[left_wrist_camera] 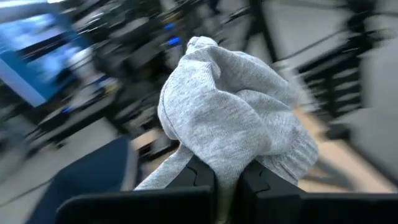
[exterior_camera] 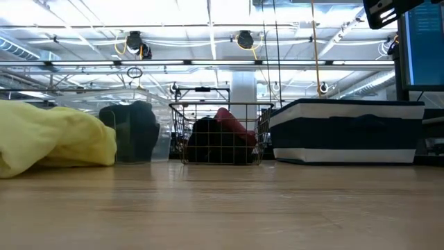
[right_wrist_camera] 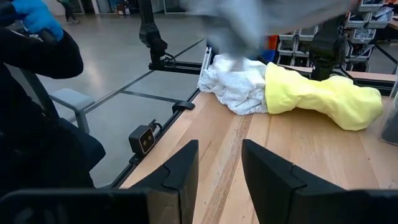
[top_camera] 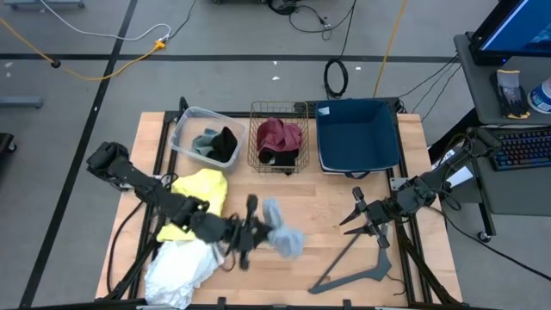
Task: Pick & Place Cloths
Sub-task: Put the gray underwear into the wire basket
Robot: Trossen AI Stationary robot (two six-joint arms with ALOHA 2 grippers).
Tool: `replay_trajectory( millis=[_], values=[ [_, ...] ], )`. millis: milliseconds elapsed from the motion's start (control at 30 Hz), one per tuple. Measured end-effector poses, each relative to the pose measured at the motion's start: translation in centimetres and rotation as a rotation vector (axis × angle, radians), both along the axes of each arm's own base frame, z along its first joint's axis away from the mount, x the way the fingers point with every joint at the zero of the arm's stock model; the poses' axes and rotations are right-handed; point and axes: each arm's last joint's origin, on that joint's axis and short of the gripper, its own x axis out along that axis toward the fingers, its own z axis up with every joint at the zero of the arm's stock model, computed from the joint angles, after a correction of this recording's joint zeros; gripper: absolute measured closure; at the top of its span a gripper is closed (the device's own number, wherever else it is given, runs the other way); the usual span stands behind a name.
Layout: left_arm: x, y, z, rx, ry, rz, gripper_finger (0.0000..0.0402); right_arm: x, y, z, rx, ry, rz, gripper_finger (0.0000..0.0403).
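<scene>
Left gripper (top_camera: pixel 258 231): I am seeing it clamping a light grey cloth (top_camera: pixel 282 231) above mid-table.
Right gripper (right_wrist_camera: pixel 219 163): I am seeing it hanging narrowly parted and holding nothing, at the right side.
Beside the load: yellow cloth (top_camera: pixel 200 200) and white cloth (top_camera: pixel 179 269) are lying to its left.
Far row: clear bin (top_camera: pixel 187 123), wire basket (top_camera: pixel 278 108) holding a maroon cloth (top_camera: pixel 281 134), blue tub (top_camera: pixel 358 136).
Obstacle: a grey hanger bar (top_camera: pixel 355 263) is lying near right.

Left tool (top_camera: pixel 258 231) clamped shut, mid-table – right tool (top_camera: pixel 355 219) parted, near right edge.
</scene>
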Motion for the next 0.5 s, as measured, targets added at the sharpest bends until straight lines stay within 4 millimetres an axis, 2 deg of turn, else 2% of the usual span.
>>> replay_trajectory(
  millis=[267,500],
  values=[
    [2.8,7.0,0.3,-0.003,-0.029,0.268,0.0392,0.0,0.0,0.0,0.0,0.0,0.0,0.0289],
    [3.9,14.5,0.3,0.001,-0.035,0.554,0.0392,0.0,0.0,0.0,0.0,0.0,0.0,0.0289]
  ],
)
